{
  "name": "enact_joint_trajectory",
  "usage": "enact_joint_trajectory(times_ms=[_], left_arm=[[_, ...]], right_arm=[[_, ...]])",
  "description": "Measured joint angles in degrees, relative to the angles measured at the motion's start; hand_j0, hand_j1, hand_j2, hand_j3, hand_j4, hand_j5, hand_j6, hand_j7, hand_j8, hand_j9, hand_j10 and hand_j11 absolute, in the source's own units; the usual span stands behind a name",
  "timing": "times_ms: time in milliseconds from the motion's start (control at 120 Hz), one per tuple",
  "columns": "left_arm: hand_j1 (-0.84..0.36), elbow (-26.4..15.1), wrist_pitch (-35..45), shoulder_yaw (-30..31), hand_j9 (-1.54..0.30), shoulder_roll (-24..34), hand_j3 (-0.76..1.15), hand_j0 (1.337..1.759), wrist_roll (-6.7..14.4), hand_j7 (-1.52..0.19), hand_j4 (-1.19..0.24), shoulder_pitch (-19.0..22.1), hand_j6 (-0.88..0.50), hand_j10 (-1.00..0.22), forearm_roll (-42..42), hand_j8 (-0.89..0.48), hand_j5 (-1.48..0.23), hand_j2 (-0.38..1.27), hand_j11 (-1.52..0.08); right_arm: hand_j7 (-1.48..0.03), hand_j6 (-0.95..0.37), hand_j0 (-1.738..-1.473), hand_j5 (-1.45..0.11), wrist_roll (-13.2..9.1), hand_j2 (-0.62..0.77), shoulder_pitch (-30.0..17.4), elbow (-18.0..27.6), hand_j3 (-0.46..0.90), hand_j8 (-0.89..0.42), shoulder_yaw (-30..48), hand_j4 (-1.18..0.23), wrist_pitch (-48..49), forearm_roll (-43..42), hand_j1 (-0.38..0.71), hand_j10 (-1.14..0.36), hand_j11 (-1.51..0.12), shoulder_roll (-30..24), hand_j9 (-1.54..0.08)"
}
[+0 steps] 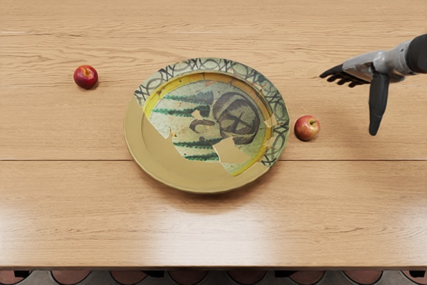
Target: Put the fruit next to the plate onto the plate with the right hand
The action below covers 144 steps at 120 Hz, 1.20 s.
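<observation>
The apple [307,127] the task means lies on the wooden surface [200,231] just beside the right rim of the plate [160,158], not yet on it. The right hand [363,75] hovers above and to the apple's right, fingers spread, thumb hanging down, holding nothing, apparently posed to close around the fruit. A second apple [85,77] sits well apart on the left and is probably not the target.

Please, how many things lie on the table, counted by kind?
Apples: 2, the left apple and the right apple
Plate: 1
Total: 3
</observation>
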Motion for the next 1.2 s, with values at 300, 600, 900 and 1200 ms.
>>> enact_joint_trajectory(times_ms=[300, 600, 900, 1200], left_arm=[[0.34, 0.0, 0.0, 0.0, -0.01, 0.0, 0.00, 1.658, 0.0, -0.01, -0.01, 0.0, -0.01, -0.01, 0.0, -0.01, -0.01, 0.00, -0.01], [0.34, 0.0, 0.0, 0.0, -0.01, 0.0, 0.00, 1.658, 0.0, -0.01, -0.01, 0.0, -0.01, -0.01, 0.0, -0.01, -0.01, 0.00, -0.01], [0.34, 0.0, 0.0, 0.0, -0.01, 0.0, 0.00, 1.658, 0.0, -0.01, -0.01, 0.0, -0.01, -0.01, 0.0, -0.01, -0.01, 0.00, -0.01], [0.34, 0.0, 0.0, 0.0, -0.01, 0.0, 0.00, 1.658, 0.0, -0.01, -0.01, 0.0, -0.01, -0.01, 0.0, -0.01, -0.01, 0.00, -0.01]], right_arm=[[0.00, -0.01, -1.658, 0.00, -3.3, 0.00, 1.1, 0.9, 0.00, 0.00, 0.5, 0.00, 0.0, 1.6, -0.35, 0.00, 0.00, 0.0, 0.00], [0.00, -0.01, -1.658, 0.00, -4.8, 0.00, 2.1, 12.2, 0.00, 0.00, 0.4, 0.00, -5.9, 3.3, -0.35, 0.00, 0.00, -0.9, 0.00], [0.00, -0.01, -1.658, 0.00, -4.9, 0.00, -2.6, 17.0, 0.00, 0.00, 0.6, 0.00, -20.9, -4.6, -0.35, 0.00, 0.00, -0.8, 0.00], [0.00, -0.01, -1.658, 0.00, -4.9, 0.00, -9.2, 24.9, 0.00, -0.01, 1.0, 0.00, -27.5, -12.1, -0.35, 0.00, 0.00, -3.4, 0.00]])
